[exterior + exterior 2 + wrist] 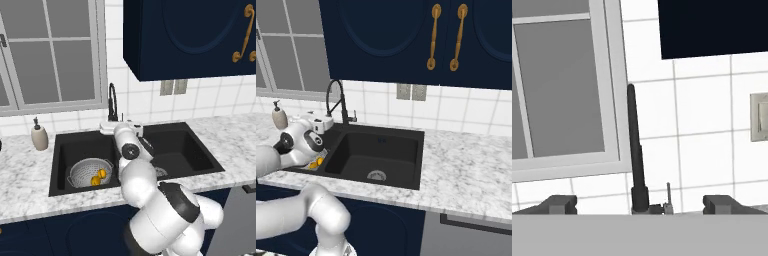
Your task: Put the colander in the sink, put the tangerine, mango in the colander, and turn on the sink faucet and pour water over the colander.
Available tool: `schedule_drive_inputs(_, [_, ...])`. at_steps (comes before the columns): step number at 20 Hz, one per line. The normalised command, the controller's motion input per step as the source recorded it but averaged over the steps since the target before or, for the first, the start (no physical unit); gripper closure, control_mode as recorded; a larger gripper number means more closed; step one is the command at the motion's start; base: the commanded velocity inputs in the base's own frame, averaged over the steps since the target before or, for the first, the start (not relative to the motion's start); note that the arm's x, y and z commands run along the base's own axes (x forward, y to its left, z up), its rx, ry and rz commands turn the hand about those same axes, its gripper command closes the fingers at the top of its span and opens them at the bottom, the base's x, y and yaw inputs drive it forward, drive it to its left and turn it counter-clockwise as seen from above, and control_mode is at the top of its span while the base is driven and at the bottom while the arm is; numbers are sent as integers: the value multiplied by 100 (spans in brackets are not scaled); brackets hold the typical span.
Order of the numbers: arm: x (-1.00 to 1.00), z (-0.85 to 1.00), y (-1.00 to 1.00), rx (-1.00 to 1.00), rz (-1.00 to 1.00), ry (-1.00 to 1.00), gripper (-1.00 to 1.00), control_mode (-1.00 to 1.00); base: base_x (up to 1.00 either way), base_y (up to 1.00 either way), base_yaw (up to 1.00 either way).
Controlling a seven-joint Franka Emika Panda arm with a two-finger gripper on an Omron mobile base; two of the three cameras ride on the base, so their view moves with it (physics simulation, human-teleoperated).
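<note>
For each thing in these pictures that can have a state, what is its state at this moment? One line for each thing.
colander: upright in the left basin of the sink, holding both fruits
tangerine: inside the colander
mango: inside the colander, beside the tangerine
sink faucet: off, no water stream visible
sink: no water visible, right basin bare
gripper: jaws wide open, holding nothing, facing the faucet base
upper cabinet doors: closed

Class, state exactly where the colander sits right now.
In the left base view the colander sits in the left basin of the sink, holding the tangerine and mango.
</note>
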Motion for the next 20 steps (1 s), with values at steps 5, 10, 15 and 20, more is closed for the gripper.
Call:
schedule_drive_inputs(5, [52,-5,0,0,0,-2,-100,-100,0,0,0])
schedule_drive_inputs(10, [48,-16,12,-3,0,-1,-100,-100,0,0,0])
schedule_drive_inputs(15, [39,-16,18,-1,0,-3,-100,-100,0,0,0])
schedule_drive_inputs(20, [21,-27,0,0,0,-8,-100,-100,0,0,0])
